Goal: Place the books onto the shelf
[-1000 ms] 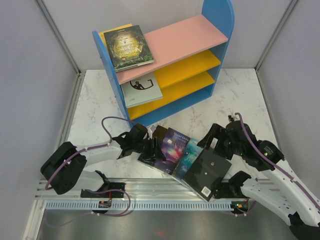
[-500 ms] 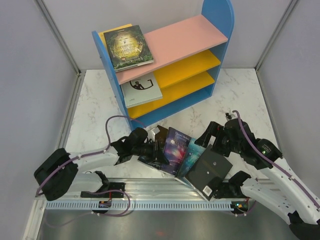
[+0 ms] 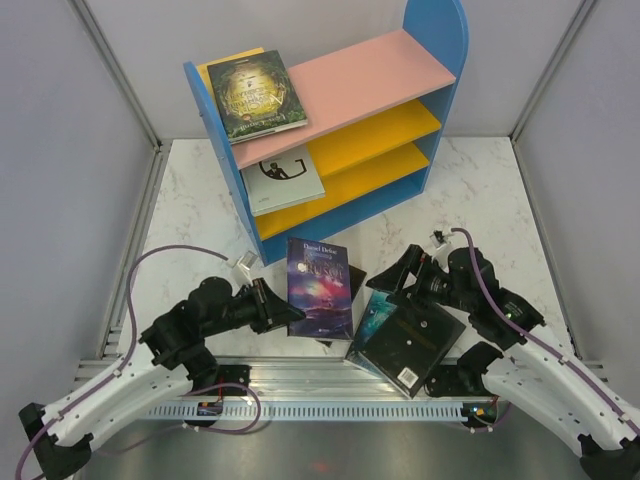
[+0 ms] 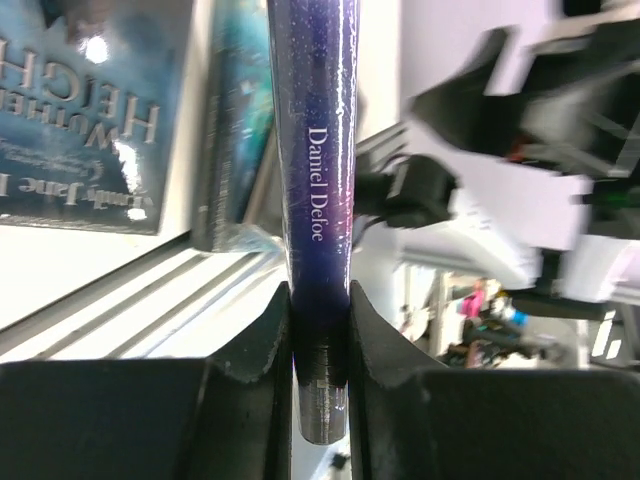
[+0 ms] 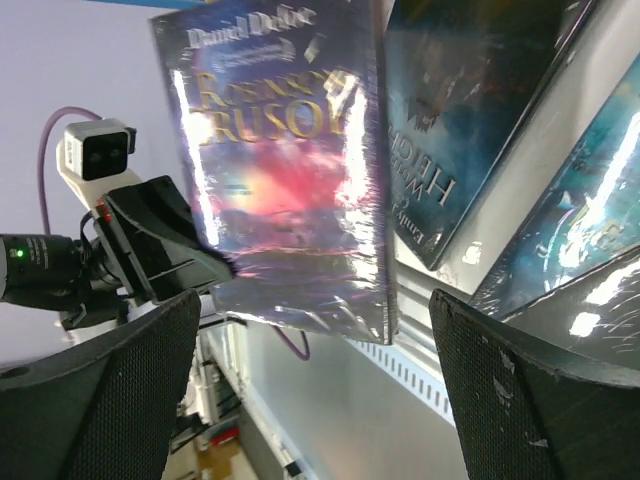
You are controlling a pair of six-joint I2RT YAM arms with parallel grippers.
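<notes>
Holds the purple galaxy book point(image 3: 318, 285) by its spine edge in the left gripper point(image 3: 284, 312), in front of the shelf point(image 3: 370, 75), with the right gripper point(image 3: 392, 275) gaping wide beside the black book point(image 3: 415, 345).

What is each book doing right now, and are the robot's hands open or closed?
Purple book: held up off the table.
Left gripper: shut on the purple book.
Right gripper: open, holding nothing.
Black book: lying flat, partly over the teal book.
Green book: flat on the shelf's pink top.
Grey book: flat on a yellow board.
</notes>
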